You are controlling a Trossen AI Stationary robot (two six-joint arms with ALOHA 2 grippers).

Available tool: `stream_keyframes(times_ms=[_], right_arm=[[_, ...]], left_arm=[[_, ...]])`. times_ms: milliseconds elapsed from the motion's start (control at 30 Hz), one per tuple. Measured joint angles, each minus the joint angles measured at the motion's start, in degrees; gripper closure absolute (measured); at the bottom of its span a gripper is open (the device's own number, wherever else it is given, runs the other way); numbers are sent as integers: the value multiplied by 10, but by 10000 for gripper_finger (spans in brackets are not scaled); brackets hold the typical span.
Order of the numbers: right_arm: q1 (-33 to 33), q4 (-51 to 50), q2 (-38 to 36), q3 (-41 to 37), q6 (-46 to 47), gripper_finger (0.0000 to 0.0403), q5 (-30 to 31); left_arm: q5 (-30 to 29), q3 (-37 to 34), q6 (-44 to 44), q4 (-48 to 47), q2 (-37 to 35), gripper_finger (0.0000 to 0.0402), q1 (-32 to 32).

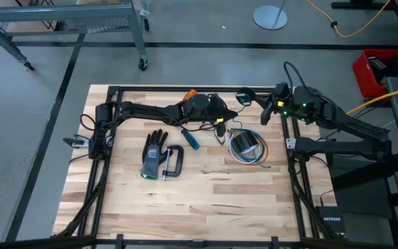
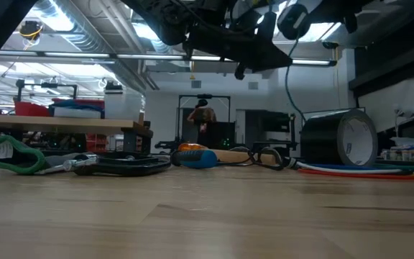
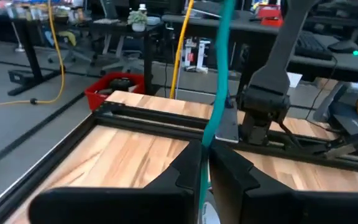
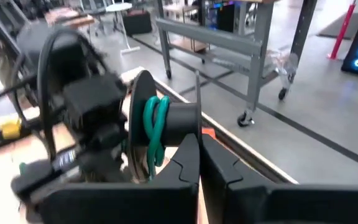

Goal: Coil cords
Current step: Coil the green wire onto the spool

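A teal-green cord point(image 3: 219, 81) runs between the fingers of my left gripper point(image 3: 205, 148), which is slightly open around it above the table's far middle point(image 1: 228, 116). In the right wrist view, loops of this cord point(image 4: 154, 127) lie wound around a black spool. My right gripper point(image 4: 199, 140) is shut on the black spool's rim; it hangs near the far right corner point(image 1: 264, 114), facing the left wrist. A thin black cord point(image 2: 261, 157) lies in loose loops on the table. Red, white and blue wires point(image 1: 253, 158) lie around a tape roll point(image 1: 244, 144). My left gripper has a stretch of the teal-green cord point(image 3: 207, 138) between its two fingers. The fingers lie about level and point toward the table's right edge. From the fingertips the cord rises in a straight, drawn line out of the wrist view, clear of the table.
A blue-handled screwdriver point(image 1: 189, 139) lies just near of my left arm. A dark glove point(image 1: 153, 153) and a clamp point(image 1: 173, 163) lie at centre left. A black frame point(image 1: 185, 88) borders the table. The near half of the wooden top point(image 1: 206, 207) shows bare wood.
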Motion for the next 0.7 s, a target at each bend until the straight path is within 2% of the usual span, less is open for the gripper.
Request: stream_keyframes(times_ms=[100,267,467,700], right_arm=[[0,18,2,1,1,402,-1],[0,53,14,1,-1,402,-35],[0,60,13,1,-3,402,-42],[0,102,13,1,-17,402,-63]], left_arm=[[-1,-1,39,2,1,371,-9],[-1,-1,78,9,3,374,-23],[-1,-1,79,9,5,375,-28],[-2,-1,79,10,5,329,-29]])
